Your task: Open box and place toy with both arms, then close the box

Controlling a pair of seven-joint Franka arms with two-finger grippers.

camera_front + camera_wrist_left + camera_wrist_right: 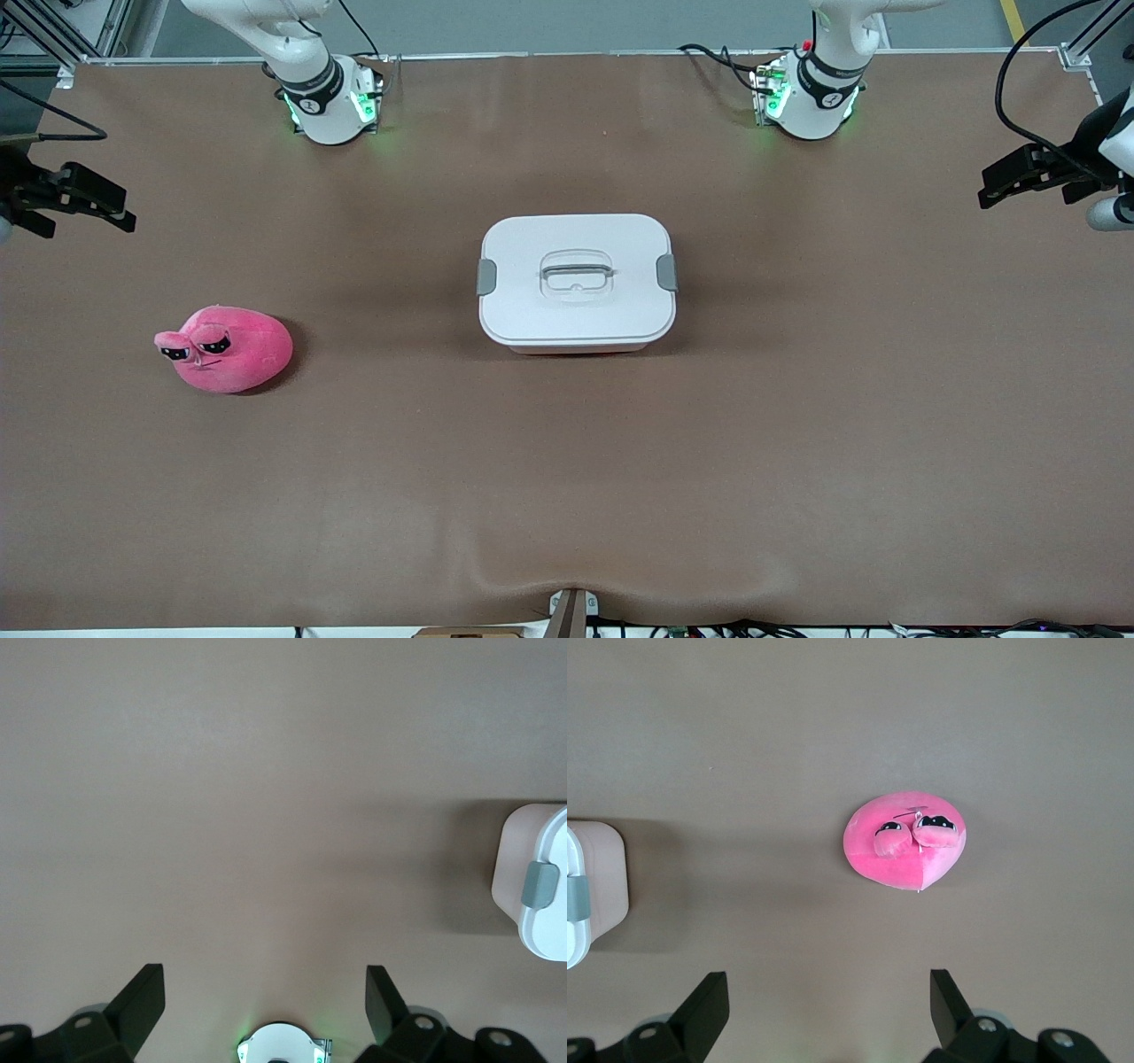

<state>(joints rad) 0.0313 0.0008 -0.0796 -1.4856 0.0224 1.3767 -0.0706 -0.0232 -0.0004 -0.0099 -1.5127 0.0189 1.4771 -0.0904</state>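
The box (576,279) stands shut in the middle of the table, white lid on, grey clips at both ends. Its end with a clip also shows in the left wrist view (540,886) and in the right wrist view (589,886). The pink toy (226,348) lies on the table toward the right arm's end, a little nearer to the front camera than the box; it also shows in the right wrist view (905,842). My right gripper (89,217) (830,997) hangs open and empty over the right arm's end of the table. My left gripper (997,186) (266,992) hangs open and empty over the left arm's end.
The brown mat (567,461) covers the whole table, with a small bracket at its near edge (571,585). The right arm's base (332,106) and the left arm's base (811,102) stand along the edge farthest from the front camera.
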